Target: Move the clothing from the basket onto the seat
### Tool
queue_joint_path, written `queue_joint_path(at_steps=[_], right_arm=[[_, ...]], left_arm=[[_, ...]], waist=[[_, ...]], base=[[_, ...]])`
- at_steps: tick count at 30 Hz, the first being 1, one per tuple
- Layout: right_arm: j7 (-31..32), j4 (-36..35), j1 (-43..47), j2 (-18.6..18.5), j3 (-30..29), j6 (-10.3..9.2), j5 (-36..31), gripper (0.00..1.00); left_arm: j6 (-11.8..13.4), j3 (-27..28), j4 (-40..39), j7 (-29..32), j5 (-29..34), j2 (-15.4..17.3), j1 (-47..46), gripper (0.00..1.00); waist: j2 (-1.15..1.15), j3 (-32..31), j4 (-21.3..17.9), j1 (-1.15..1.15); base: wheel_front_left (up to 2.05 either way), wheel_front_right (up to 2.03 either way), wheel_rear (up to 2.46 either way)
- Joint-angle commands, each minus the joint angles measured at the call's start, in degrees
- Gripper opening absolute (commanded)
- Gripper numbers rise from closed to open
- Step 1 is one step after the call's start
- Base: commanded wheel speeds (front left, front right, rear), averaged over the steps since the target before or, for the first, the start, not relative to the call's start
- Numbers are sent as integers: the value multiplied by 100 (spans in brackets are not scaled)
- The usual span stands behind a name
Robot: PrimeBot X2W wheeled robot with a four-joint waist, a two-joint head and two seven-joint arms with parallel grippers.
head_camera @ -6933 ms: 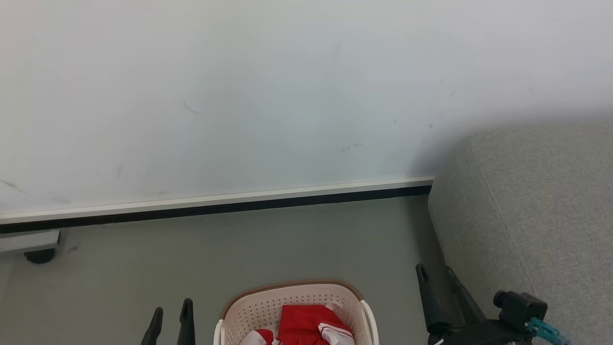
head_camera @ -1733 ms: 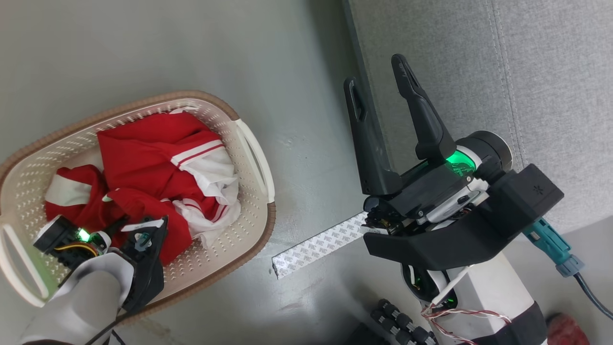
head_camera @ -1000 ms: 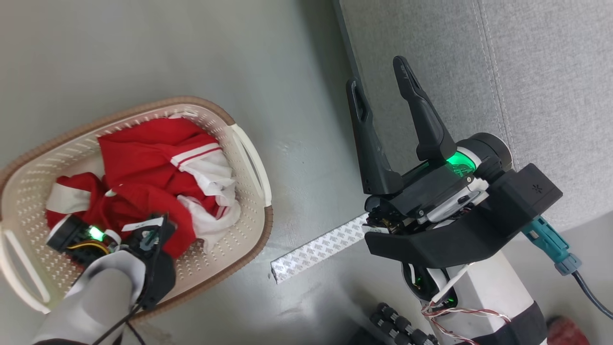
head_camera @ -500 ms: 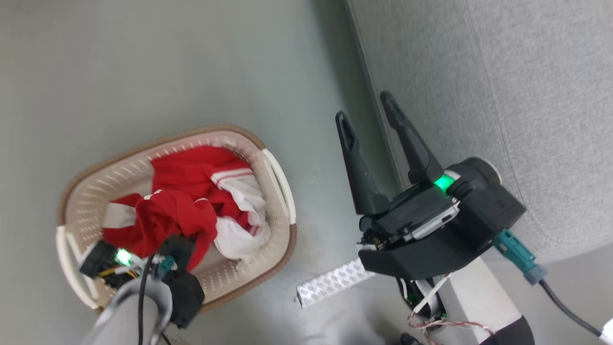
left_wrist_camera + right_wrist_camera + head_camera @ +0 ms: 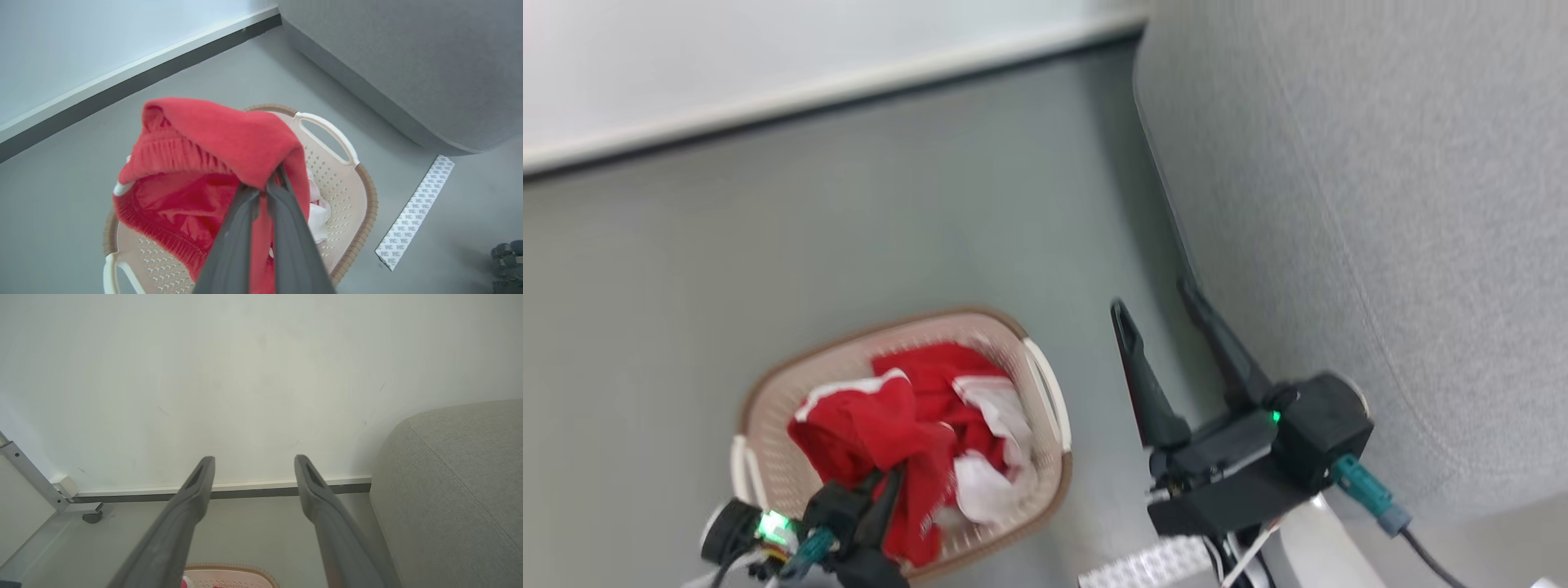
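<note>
The only readable print in sight is on a white strip lying flat on the floor just beside the basket, on its seat side; its repeated grey marks read "3M". No lettering is readable on the clothing, which sits in the basket: red fabric with white panels, one ribbed red fold bunched up above the basket's brown rim. The left claw is over the basket, its two fingers pressed together on that fold, so the cloth drapes over their tips. The right claw hangs beside the basket, between it and the seat, its fingers spread wide with nothing between them. The seat's rounded grey edge runs near the basket's handle side, leaving a narrow lane of bare floor. Beyond the basket the floor lies open up to a dark skirting board and pale wall.
</note>
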Motion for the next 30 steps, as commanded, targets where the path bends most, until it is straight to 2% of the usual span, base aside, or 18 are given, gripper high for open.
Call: queue_joint_path(at_steps=[1, 13, 23, 30], right_arm=[[-6, 42, 140, -5, -2, 4, 3, 100], [-6, 336, 821, -136, 37, 4, 2, 100], [-6, 503, 1120, -269, 165, 4, 110, 100], [-6, 574, 1118, -351, 277, 4, 170, 100]], left_arm=[[7, 67, -157, -31, -99, 10, 203, 0], [-90, 722, -1592, -31, -225, -98, 1079, 0], [-165, 1067, -2168, -30, -68, -197, 1246, 0], [-235, 1093, -2379, -30, 152, -234, 1197, 0]], waist=[[1, -763, 370, 2], [1, -1789, 553, 2], [1, -2227, 542, 2], [1, -2374, 529, 2]], base=[[0, 0, 0], [0, 0, 0], [0, 0, 0], [0, 0, 0]])
